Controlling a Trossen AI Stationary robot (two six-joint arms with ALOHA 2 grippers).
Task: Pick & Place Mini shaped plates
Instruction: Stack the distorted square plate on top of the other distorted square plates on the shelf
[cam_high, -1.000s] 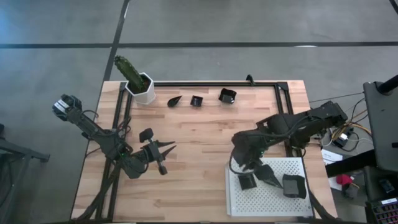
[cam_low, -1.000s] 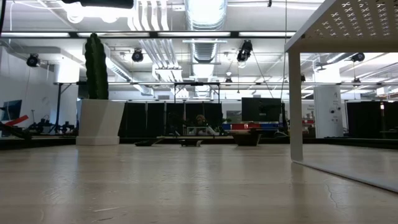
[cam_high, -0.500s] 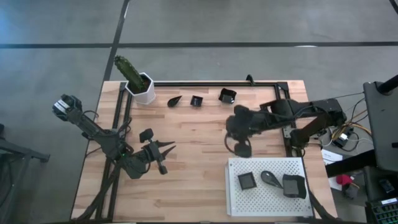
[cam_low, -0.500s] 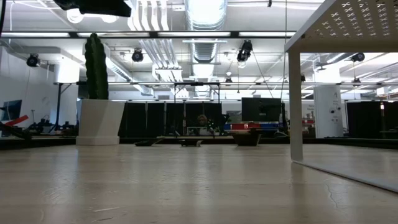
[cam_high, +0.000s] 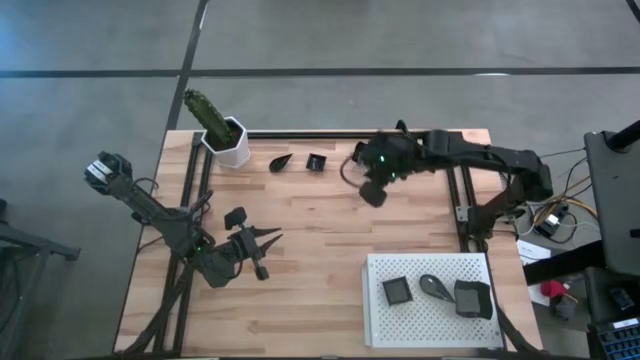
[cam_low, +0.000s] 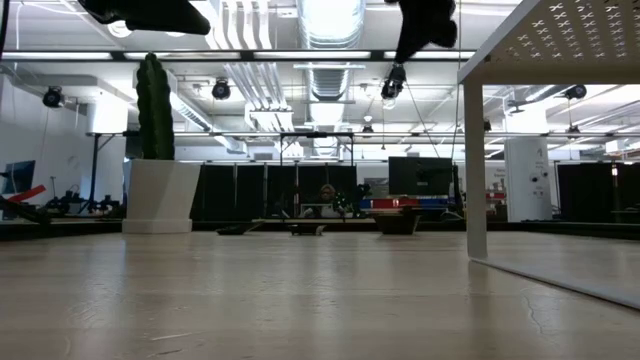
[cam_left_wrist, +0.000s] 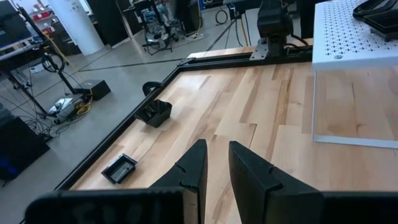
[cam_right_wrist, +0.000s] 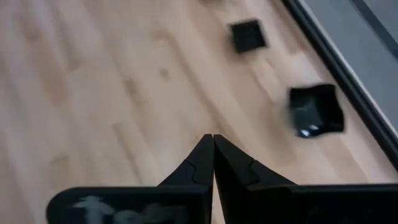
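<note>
Several mini shaped plates, all near-black, show. A leaf-shaped one, a small square one and a deeper square one lie on the wood near the table's far edge. A square one, a teardrop one and another square one rest on the white tray. My right gripper hangs shut and empty above the table, just nearer than the deeper square plate. My left gripper hovers over the left half of the table, its fingers a little apart with nothing between them.
A white pot with a green cactus stands at the far left corner. The perforated tray stands raised on legs at the near right. A black frame rail runs along the far edge. Bare wood lies between the two grippers.
My right gripper has drawn away from the white tray toward the table's far edge, turning as it went, and now hangs by the deeper square plate. The teardrop plate it stood over lies uncovered on the tray.
</note>
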